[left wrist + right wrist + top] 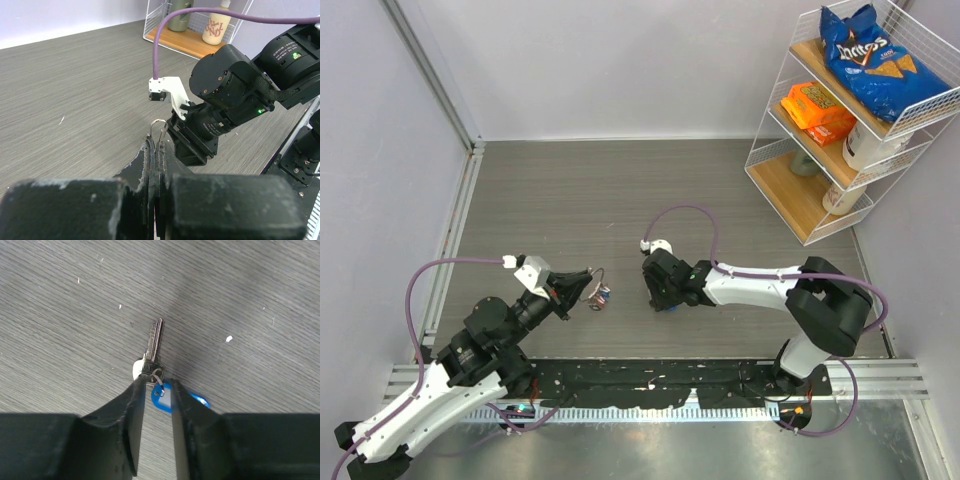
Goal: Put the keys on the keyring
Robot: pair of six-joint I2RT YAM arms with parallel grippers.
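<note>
My left gripper [582,287] is shut on the keyring [597,277], a thin silver wire loop that sticks out past the fingertips in the left wrist view [159,124]. Small keys with blue and red tags [604,296] hang from the ring well above the table. My right gripper [665,300] points down at the table. In the right wrist view its jaws [156,390] stand narrowly open over a silver key [155,347] lying flat, with that key's blue tag [161,399] between the fingertips and partly under the right finger.
A white wire shelf rack [775,150] with a chip bag, an orange box and bottles stands at the back right. Walls close the left and back sides. The right arm's wrist [225,95] sits close in front of my left gripper.
</note>
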